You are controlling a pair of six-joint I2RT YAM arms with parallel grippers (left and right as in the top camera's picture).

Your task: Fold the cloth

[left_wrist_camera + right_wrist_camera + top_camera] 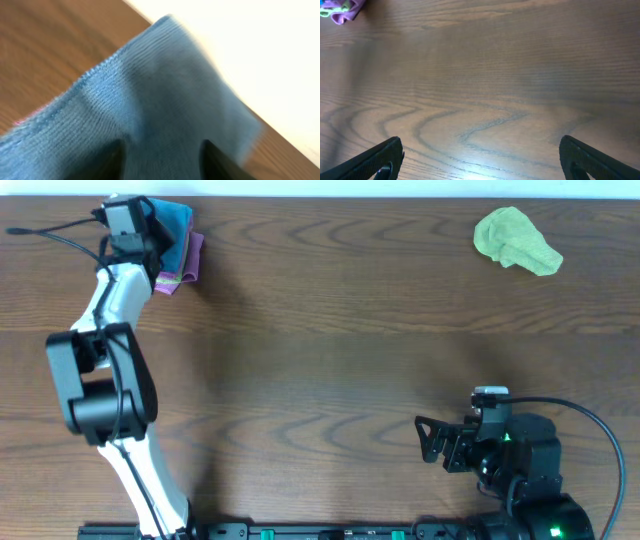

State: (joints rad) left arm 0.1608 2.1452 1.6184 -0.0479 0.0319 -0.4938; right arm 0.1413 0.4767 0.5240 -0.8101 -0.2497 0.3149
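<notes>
Left gripper (138, 210) out at far left corner of table (320, 360), fingers (216, 161) half open and opening, letting go of blue cloth (176, 222). Blue cloth sits over purple cloth (186, 266). Green cloth (515, 240) crumpled at far right corner. Right gripper (428, 442) near front edge, jaws spread wide, holding nothing.

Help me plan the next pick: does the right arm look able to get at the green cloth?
Probably yes. The green cloth lies alone on bare table on that arm's side, nothing standing between it and the open, empty right pincer. It is a long stretch, though.
</notes>
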